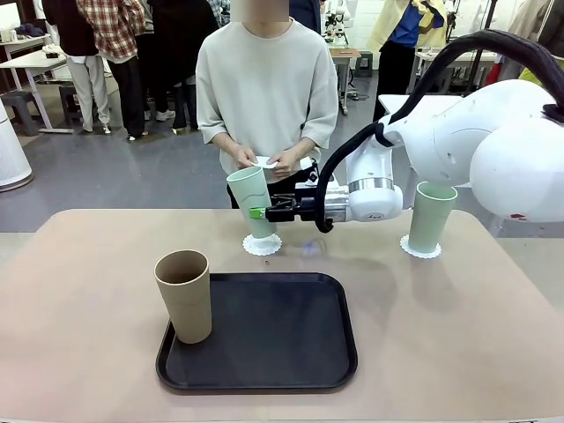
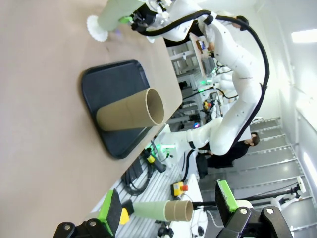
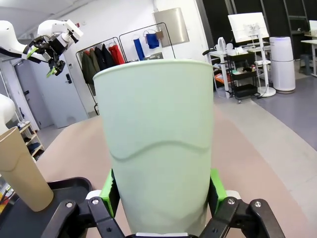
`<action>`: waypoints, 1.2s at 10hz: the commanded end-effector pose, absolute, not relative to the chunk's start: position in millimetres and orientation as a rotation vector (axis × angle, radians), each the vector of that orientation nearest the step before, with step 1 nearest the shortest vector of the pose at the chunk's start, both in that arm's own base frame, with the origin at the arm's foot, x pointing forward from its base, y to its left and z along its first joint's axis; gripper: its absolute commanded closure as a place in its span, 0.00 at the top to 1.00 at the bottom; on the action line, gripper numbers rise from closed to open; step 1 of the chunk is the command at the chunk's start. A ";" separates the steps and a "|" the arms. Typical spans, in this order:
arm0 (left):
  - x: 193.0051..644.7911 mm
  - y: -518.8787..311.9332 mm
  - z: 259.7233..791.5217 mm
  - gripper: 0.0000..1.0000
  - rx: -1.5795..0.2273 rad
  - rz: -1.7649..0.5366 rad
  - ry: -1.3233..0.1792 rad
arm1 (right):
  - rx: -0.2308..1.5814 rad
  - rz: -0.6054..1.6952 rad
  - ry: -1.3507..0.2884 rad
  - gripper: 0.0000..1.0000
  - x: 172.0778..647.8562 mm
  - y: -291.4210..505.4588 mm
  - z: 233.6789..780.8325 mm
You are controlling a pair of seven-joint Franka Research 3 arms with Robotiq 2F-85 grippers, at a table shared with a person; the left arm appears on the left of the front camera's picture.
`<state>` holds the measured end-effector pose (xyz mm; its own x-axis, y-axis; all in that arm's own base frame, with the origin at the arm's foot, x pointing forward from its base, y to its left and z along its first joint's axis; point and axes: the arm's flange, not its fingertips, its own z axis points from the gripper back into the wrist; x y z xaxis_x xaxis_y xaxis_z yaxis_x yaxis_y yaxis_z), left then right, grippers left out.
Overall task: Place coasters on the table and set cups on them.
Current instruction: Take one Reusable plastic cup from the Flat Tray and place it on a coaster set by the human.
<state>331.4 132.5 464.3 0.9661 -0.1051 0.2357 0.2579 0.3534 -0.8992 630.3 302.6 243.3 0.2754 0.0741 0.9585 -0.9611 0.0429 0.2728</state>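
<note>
A pale mint cup (image 1: 249,196) is clamped by the right gripper (image 1: 258,212), with its wall filling the gap between the fingers. A lacy coaster (image 1: 262,245) is seen just beneath the gripper, at the cup's base. The left gripper (image 2: 168,206) is held with its jaws spread apart.

Bright, even, from overhead. Soft, faint shadows on the table (image 1: 458,352) around the black tray (image 1: 264,374) and behind the tan cup (image 1: 185,295). Blown-out ceiling strip light (image 2: 304,35) in left wrist view. Marked wide-angle bending toward wrist-view edges, with the mint cup (image 3: 158,148) between the jaws looming large.
</note>
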 end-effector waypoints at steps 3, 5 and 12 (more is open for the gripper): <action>329.9 133.5 465.9 1.00 -1.199 -0.240 -0.154 | 1.263 1.056 -0.993 0.85 642.5 313.8 228.4; 329.9 133.5 465.9 1.00 -1.199 -0.240 -0.154 | 1.242 1.065 -0.990 0.85 644.2 318.4 222.8; 329.9 133.5 465.9 1.00 -1.199 -0.240 -0.154 | 1.115 1.085 -0.932 0.85 636.7 309.3 224.3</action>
<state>331.4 132.5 464.3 0.9661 -0.1052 0.2357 0.2579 0.3534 -0.8992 637.6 314.0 229.2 0.2364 0.1155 0.9648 -0.9715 0.0440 0.2328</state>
